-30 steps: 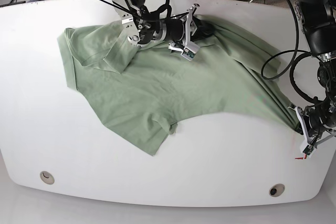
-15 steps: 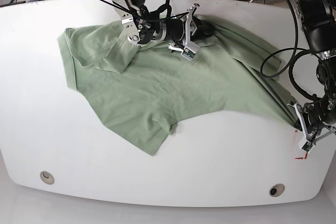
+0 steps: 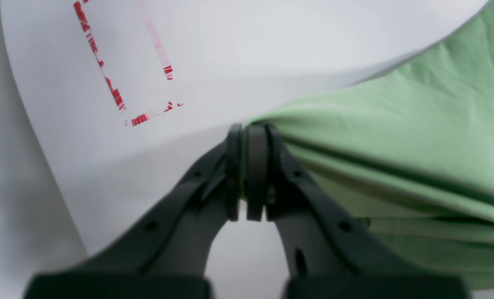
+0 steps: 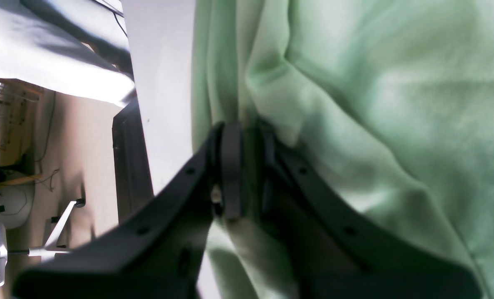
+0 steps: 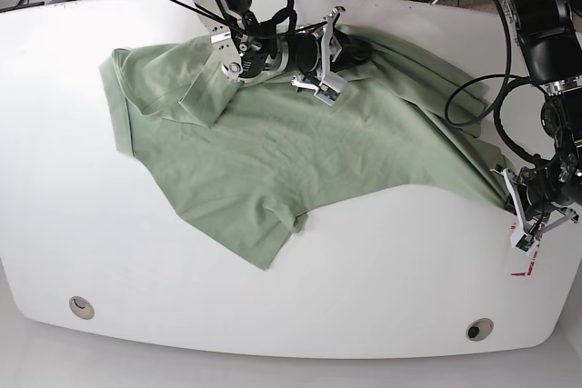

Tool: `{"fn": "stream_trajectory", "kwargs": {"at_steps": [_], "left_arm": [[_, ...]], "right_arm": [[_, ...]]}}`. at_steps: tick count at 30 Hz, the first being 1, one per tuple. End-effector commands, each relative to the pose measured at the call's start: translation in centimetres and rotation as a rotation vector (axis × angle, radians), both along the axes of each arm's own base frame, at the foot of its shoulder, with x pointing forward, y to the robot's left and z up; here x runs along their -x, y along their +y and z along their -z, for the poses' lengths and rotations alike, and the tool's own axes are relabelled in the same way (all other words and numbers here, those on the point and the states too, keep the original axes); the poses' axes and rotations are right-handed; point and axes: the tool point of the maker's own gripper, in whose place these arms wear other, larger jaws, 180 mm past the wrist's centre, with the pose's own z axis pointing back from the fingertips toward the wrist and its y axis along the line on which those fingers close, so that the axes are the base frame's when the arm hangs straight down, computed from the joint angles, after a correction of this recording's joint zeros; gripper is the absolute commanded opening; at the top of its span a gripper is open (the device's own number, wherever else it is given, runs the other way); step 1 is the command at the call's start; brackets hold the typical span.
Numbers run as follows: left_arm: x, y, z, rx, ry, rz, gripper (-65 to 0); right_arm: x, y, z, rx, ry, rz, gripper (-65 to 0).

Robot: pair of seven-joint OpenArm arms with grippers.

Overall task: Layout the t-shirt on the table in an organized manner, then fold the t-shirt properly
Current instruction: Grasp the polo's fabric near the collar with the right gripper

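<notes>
The sage-green t-shirt (image 5: 273, 143) lies spread and wrinkled across the white table (image 5: 364, 288), its collar at the left. At the shirt's right corner my left gripper (image 5: 509, 195) is shut on the fabric; in the left wrist view the closed fingers (image 3: 249, 166) pinch the shirt's edge (image 3: 375, 137). My right gripper (image 5: 356, 47) is shut on a bunched fold at the shirt's far edge, near the table's back. In the right wrist view the cloth (image 4: 355, 104) wraps around the closed fingertips (image 4: 230, 166).
A red tape rectangle (image 3: 122, 74) marks the table by the left gripper, close to the right edge. Two round cable holes (image 5: 81, 305) (image 5: 478, 328) sit near the front edge. Cables (image 5: 473, 106) hang from both arms over the table's back.
My left gripper has moved down and slightly left with the shirt's right corner, drawing it away from the table's right edge. The right gripper stays in place.
</notes>
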Motion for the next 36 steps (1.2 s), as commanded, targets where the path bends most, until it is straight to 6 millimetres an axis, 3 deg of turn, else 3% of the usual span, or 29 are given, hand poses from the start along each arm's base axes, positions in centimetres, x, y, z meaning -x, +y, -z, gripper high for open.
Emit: {"fn": "stream_trajectory", "kwargs": {"at_steps": [1, 27, 36], "left_arm": [[-0.8, 0.9, -1.9, -0.022, -0.042, -0.013, -65.0], [-1.0, -0.4, -2.4, 0.054, -0.066, 0.012, -65.0], [-0.4, -0.5, -1.6, 0.054, -0.047, 0.014, -65.0]], "right_arm": [[1.1, -2.5, 2.9, 0.187, 0.022, -0.052, -58.5], [0.9, -2.6, 2.9, 0.187, 0.020, -0.045, -58.5], [-2.8, -3.5, 1.6, 0.146, -0.028, 0.058, -58.7]]}}
